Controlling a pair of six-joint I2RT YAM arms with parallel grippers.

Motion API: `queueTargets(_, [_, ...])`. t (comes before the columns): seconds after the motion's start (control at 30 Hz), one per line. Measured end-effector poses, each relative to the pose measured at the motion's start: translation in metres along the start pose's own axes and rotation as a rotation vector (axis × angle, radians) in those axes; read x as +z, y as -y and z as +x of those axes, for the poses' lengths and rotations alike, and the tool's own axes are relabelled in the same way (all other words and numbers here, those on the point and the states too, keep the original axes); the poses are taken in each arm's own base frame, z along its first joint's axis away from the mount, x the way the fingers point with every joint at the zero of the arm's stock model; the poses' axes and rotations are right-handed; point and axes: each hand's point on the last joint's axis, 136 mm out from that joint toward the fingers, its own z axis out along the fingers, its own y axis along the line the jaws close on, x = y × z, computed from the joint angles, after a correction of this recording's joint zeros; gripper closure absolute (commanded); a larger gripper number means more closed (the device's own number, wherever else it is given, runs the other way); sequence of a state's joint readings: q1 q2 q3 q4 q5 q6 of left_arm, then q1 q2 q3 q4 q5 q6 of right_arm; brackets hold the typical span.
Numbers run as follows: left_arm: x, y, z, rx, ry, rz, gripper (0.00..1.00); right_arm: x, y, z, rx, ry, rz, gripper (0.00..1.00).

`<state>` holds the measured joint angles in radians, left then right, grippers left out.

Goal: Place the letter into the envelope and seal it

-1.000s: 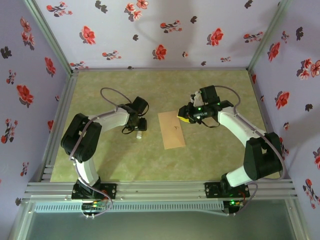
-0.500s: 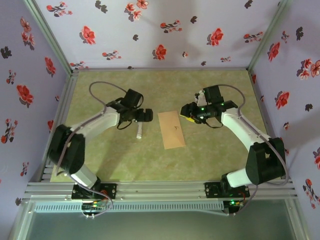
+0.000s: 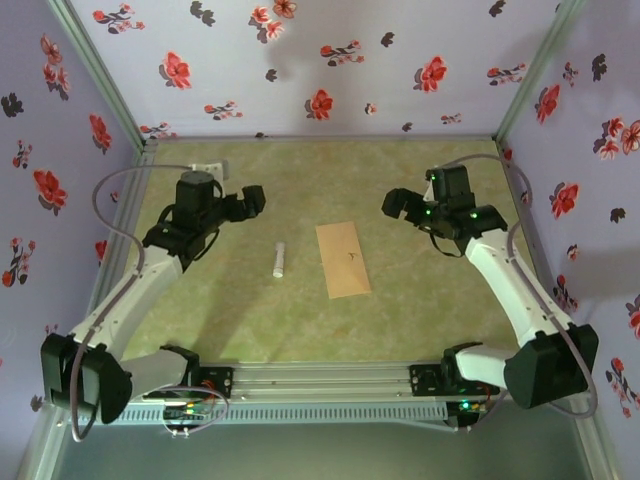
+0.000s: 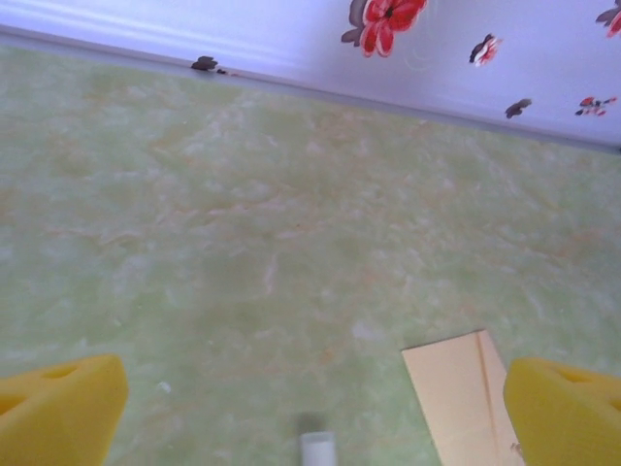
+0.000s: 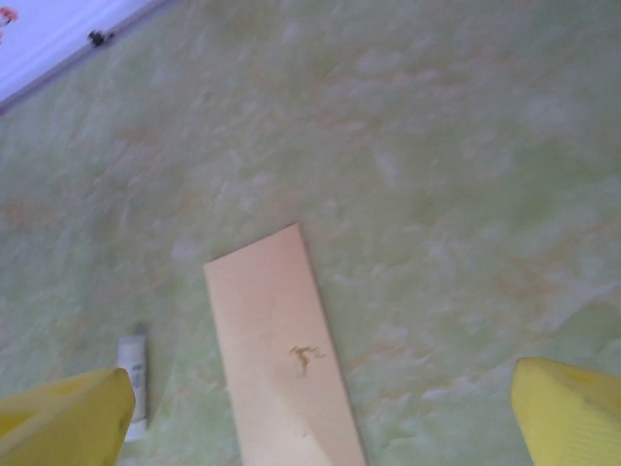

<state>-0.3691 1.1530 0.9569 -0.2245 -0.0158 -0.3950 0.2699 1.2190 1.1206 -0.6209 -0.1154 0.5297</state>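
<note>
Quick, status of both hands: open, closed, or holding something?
Left hand: open, holding nothing.
Right hand: open, holding nothing.

We see small white stick (image 3: 279, 259) lying flat on green marbled desk (image 3: 430, 320), long axis running near-to-far. We note lilac wallpaper with red flowers (image 3: 330, 60) enclosing desk on three sides.

top external high, looking down whole table (image 3: 420, 330); wrist views closer, oblique, share envelope (image 5: 272, 340).
</note>
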Motion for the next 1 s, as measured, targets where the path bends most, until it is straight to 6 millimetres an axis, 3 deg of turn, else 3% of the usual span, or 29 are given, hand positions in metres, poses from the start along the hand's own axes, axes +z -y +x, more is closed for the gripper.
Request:
queueTargets(0.17, [-0.020,-0.015,-0.004,0.082,0.080,-0.027,0.00,-0.013,0.017,-0.016,-0.038,0.097,0.106,0.01])
queueTargets(0.27, [-0.029,-0.034,-0.007,0.122,0.144,-0.068,0.00,-0.024,0.027,-0.026,-0.071,0.182,0.154,0.01])
queueTargets(0.43, [-0.018,-0.082,0.018,0.108,0.139,-0.176,0.00,-0.034,0.055,-0.025,-0.118,0.332,0.229,0.01])
queueTargets(0.6, [-0.008,-0.129,0.049,0.066,0.117,-0.279,0.00,-0.029,0.082,-0.022,-0.199,0.389,0.347,0.01])
queueTargets(0.7, [-0.005,-0.151,0.056,0.045,0.129,-0.329,0.00,-0.027,0.095,-0.028,-0.244,0.439,0.406,0.01])
queueTargets(1.0, [0.010,-0.185,0.074,0.076,0.169,-0.385,0.00,0.012,0.156,-0.011,-0.297,0.507,0.506,0.01])
